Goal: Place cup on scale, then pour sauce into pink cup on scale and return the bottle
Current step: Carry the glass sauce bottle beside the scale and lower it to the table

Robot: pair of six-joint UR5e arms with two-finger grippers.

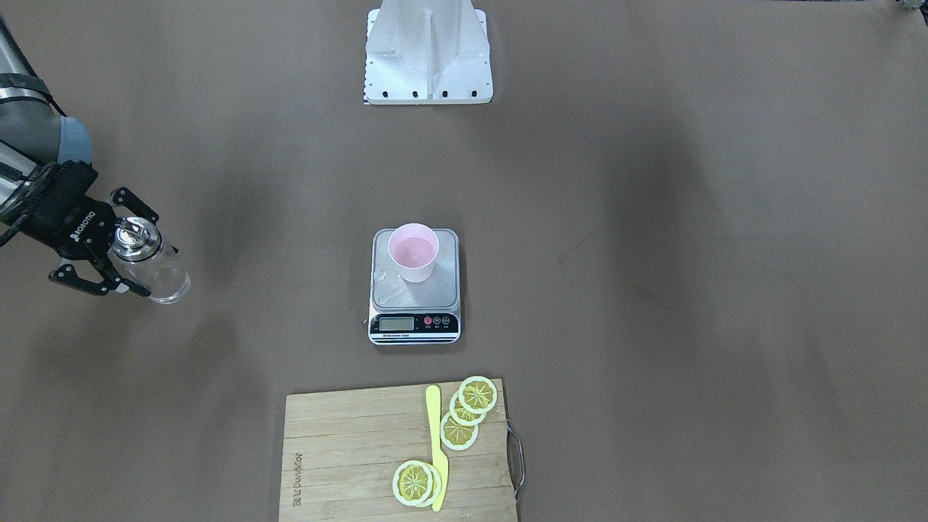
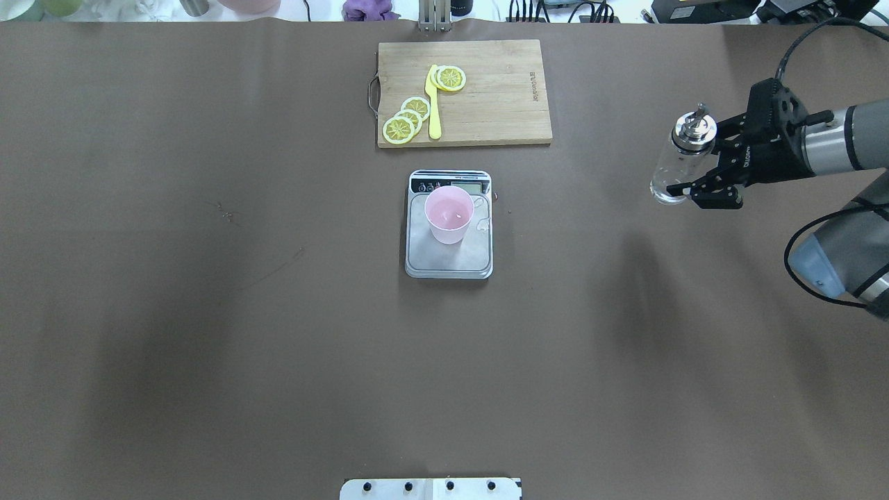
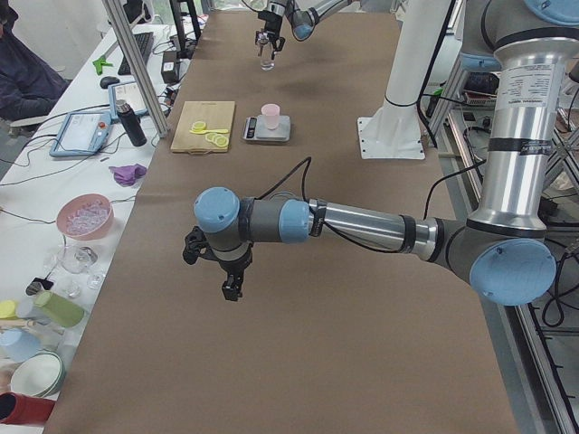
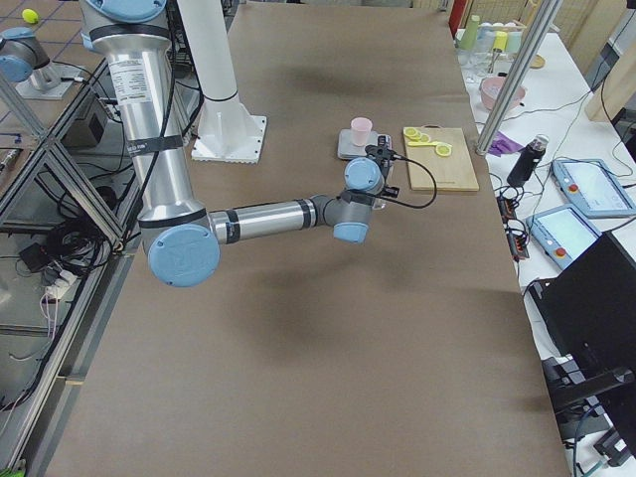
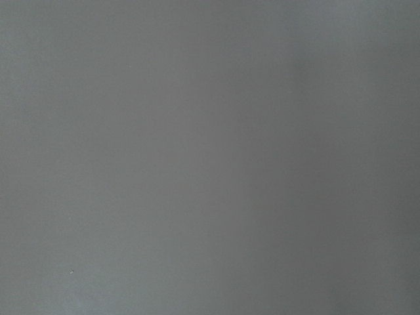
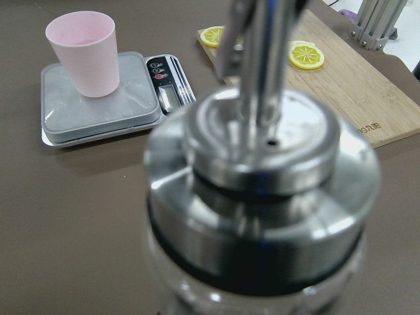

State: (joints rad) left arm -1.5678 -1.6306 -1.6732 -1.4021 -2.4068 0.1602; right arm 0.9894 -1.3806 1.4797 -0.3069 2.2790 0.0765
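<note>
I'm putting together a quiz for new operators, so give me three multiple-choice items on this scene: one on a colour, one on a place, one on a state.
1. What colour is the knife on the wooden cutting board?
A. Yellow
B. Red
C. Blue

2. Where is the pink cup?
A. On the cutting board
B. On the scale, on its platform
C. Held in the air

3. What state is the right pincer in?
A. Open and empty
B. Shut on the cup
C. Shut on the glass bottle

Answers:
1 A: the knife beside the lemon slices is yellow.
2 B: the cup stands upright on the steel platform.
3 C: the pincer clasps the bottle's glass body.
</note>
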